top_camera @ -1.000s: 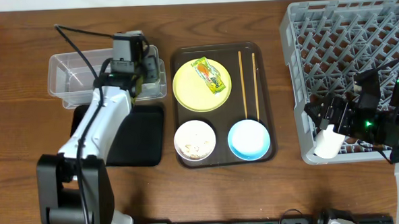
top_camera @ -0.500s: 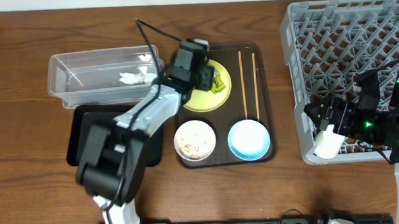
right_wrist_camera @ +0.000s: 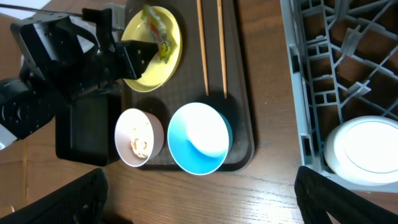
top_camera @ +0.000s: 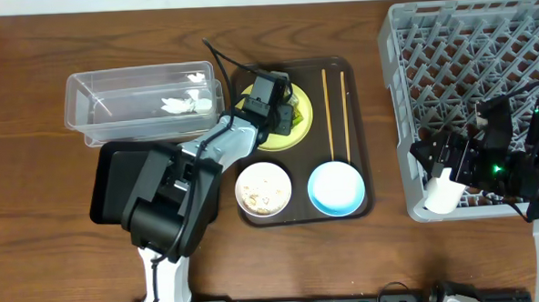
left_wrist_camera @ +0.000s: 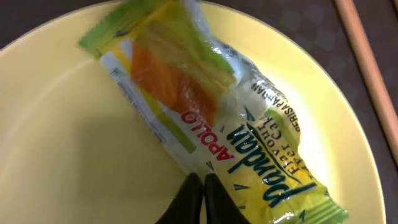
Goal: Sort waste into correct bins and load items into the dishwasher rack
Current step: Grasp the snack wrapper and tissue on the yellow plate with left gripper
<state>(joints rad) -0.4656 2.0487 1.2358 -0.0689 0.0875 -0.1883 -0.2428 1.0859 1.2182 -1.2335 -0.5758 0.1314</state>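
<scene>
Wooden table (top_camera: 36, 225); left gripper (left_wrist_camera: 199, 185) closed at wrapper (left_wrist_camera: 205, 112) on plate (left_wrist_camera: 62, 155).

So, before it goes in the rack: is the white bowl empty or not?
Not empty. The white bowl has off-white food scraps lying in it, visible overhead and from the right wrist.

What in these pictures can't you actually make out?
- Left wrist: the left gripper meets the wrapper at its edge, but whether it pinches the wrapper is unclear. The plate rim is cut off by the frame.
- Overhead: the left arm hides most of the wrapper and part of the black tray.
- Right wrist: the cup is cut off by the frame edge. The scraps in the white bowl are too small to identify.
</scene>
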